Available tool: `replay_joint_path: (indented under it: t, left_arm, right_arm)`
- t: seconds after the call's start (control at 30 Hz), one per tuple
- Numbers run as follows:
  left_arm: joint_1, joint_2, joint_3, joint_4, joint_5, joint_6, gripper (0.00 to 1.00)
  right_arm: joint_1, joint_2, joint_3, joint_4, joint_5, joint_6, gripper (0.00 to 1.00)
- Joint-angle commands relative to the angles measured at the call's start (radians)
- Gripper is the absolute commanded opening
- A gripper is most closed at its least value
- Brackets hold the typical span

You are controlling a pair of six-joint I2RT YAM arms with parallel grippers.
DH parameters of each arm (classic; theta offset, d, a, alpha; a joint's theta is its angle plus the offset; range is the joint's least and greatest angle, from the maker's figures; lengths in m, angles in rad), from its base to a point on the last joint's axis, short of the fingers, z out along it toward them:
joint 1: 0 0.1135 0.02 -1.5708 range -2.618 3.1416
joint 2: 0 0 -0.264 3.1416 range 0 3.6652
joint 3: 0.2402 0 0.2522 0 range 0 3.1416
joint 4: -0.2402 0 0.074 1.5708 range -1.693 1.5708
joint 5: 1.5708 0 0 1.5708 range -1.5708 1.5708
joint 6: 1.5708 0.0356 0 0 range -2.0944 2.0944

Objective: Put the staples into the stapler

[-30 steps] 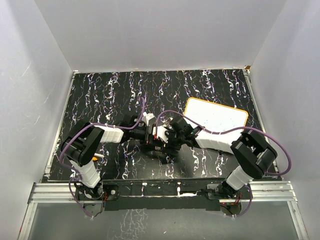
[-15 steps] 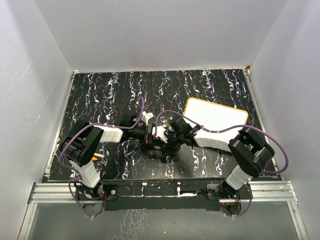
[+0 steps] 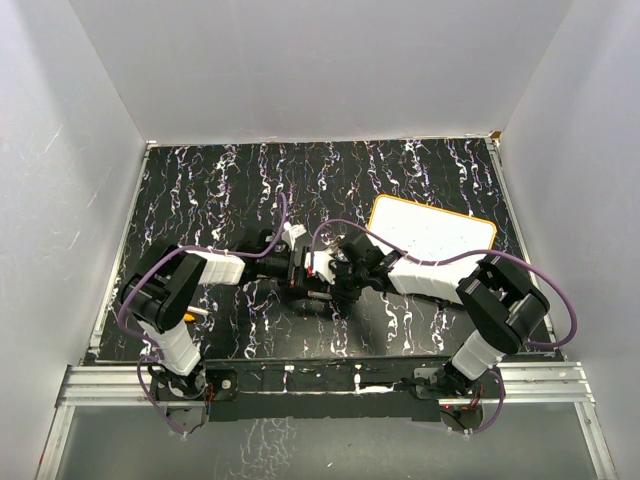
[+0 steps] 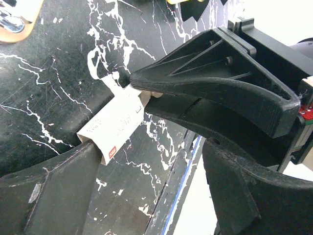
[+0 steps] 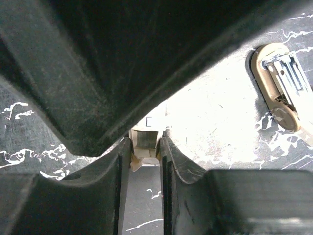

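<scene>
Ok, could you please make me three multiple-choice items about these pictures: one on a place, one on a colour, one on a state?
1. Where does the white board lie on the table?
A) on its right side
B) on its left side
C) at its near left corner

2. Which colour is the staple box?
A) blue
B) cream with a red mark
C) black

3. What is the right gripper doing?
A) standing wide open, far from the box
B) holding a cup
C) pinching one end of the box

Key: 1 A, the top view shows the board at the right. 2 B, the left wrist view shows it close up. 3 C, its fingers press both sides of the box.
</scene>
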Motion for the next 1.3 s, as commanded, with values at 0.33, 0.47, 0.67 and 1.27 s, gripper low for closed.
replay_joint_path:
  t: [0.33,0.47,0.67,1.27]
  left_arm:
    - [0.036,-0.054,-0.019,-0.071,-0.056,0.079,0.83]
    - [0.036,-0.052,-0.009,-0.093,-0.055,0.094,0.88]
    - [0.036,-0.066,-0.017,-0.102,-0.046,0.114,0.97]
    - [0.036,-0.060,-0.039,-0.047,0.004,0.110,0.95]
  right_arm:
    - [-0.021,-0.045,-0.025,-0.055,0.024,-0.095,0.22]
    - [-0.021,-0.018,0.008,-0.072,0.010,-0.087,0.29]
    - [-0.023,0.009,0.045,-0.068,-0.017,-0.051,0.40]
    - [-0.025,0.018,0.077,0.044,-0.103,0.026,0.69]
